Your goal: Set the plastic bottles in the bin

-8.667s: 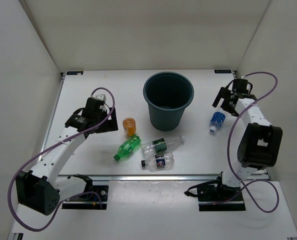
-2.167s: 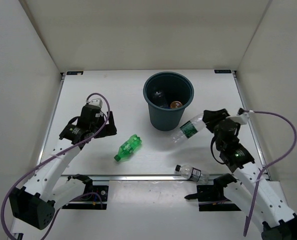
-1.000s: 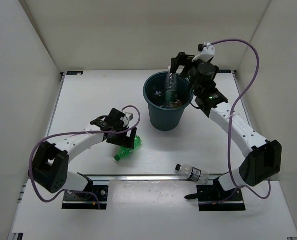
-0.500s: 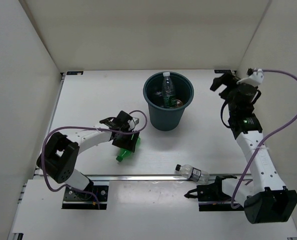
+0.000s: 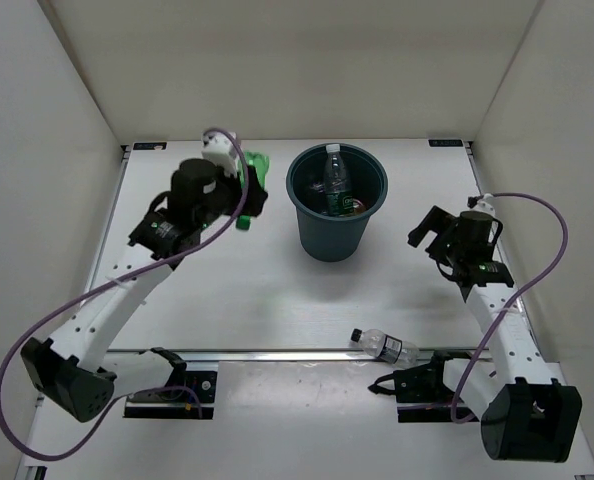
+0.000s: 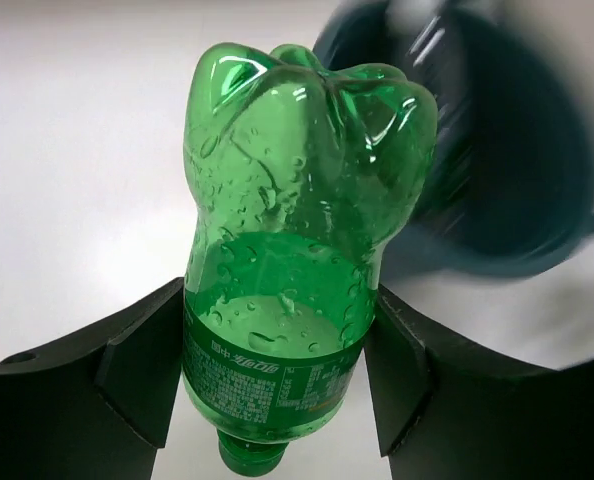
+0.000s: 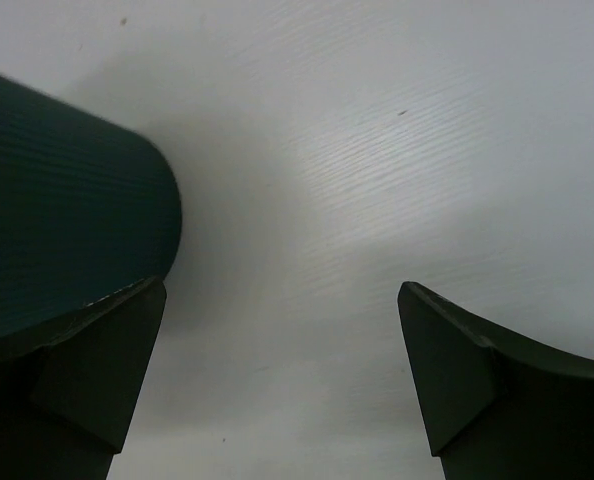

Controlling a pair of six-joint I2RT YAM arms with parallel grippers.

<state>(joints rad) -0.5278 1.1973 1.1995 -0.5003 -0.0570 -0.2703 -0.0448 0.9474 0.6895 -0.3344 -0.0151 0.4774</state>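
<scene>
The left pincer (image 5: 245, 190) is pinched on the green bottle (image 5: 256, 170), in the upper left of the overhead view, just left of the bin (image 5: 332, 235). In the left wrist view the left pincer (image 6: 277, 365) is seen with one finger pressed on each side of the label band of the green bottle (image 6: 297, 240). The cap points back toward the wrist and the lobed base points outward. The bottle is judged to be carried above the table so that it can pass over the rim. It is beside the opening, not yet above it.

The bin (image 6: 522, 180) appears blurred at the upper right of that view. Inside it, a clear bottle with a green label (image 5: 335, 178) is leaning near upright, with an orange-filled bottle (image 5: 354, 207) beside it.

The right pincer (image 5: 429, 226) is spread and empty, at the right of the overhead view, apart from the bin. In its own view only bare table shows between the fingers of the right pincer (image 7: 277, 335), with the bin wall (image 7: 57, 190) at the left.

A clear bottle (image 5: 385, 346) lies on its side at the lower centre-right, by the front rail. It is judged to be the right arm's likely next pick.
</scene>
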